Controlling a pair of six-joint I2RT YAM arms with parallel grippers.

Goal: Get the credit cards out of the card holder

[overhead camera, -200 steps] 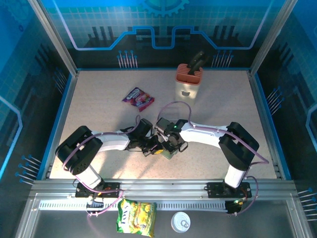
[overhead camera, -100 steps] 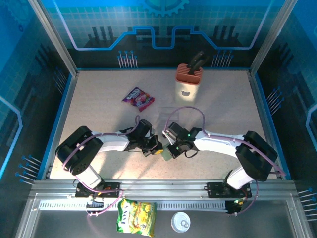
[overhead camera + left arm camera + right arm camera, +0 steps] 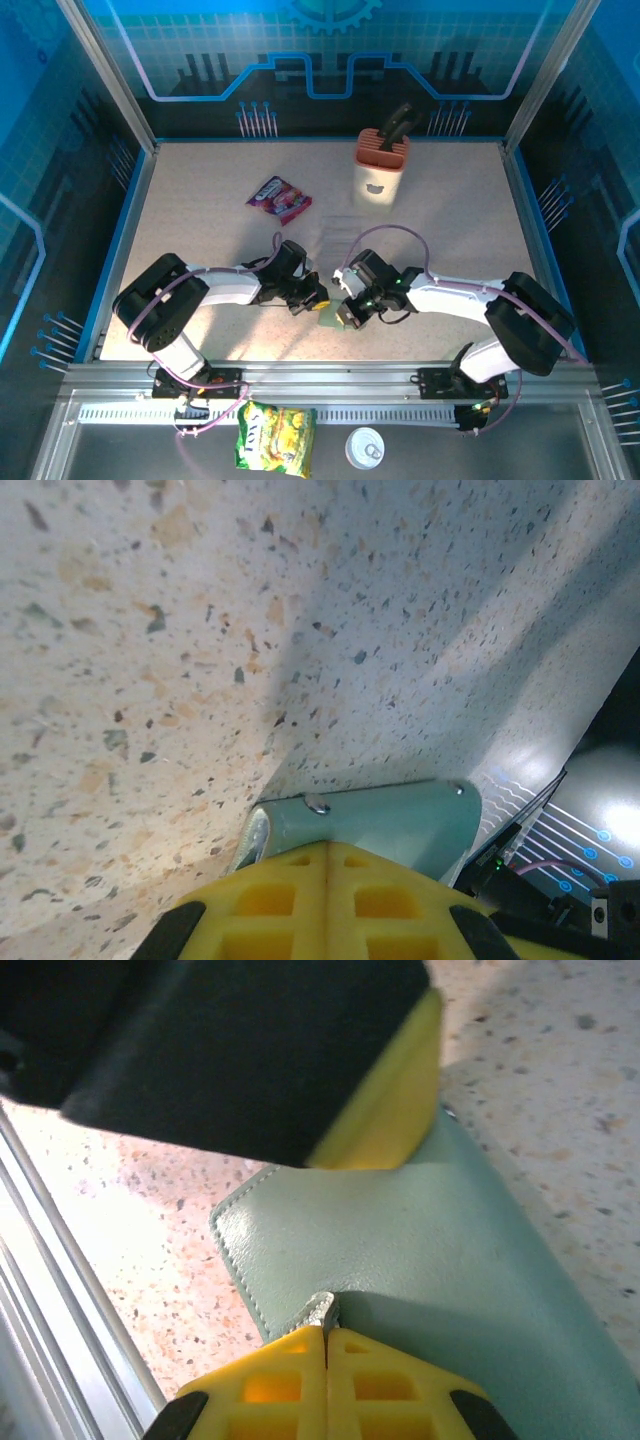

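From above, I am working low near the front of the table, with the card holder lying between my two hands. My left gripper is meeting it from the left and my right gripper from the right, the two nearly touching.

On my left wrist camera, my left gripper is squeezing together on one edge of the card holder, which is lifting slightly off the speckled top.

On my right wrist camera, my right gripper is pinching, fingers together, on the stitched rim of the card holder, right at a small metal snap.

The holder looks folded, so I judge the credit cards are inside it. To do this well, I am aiming to anchor one flap and peel the other up slowly, pulling apart without twisting, so the thin rim is not slipping free.
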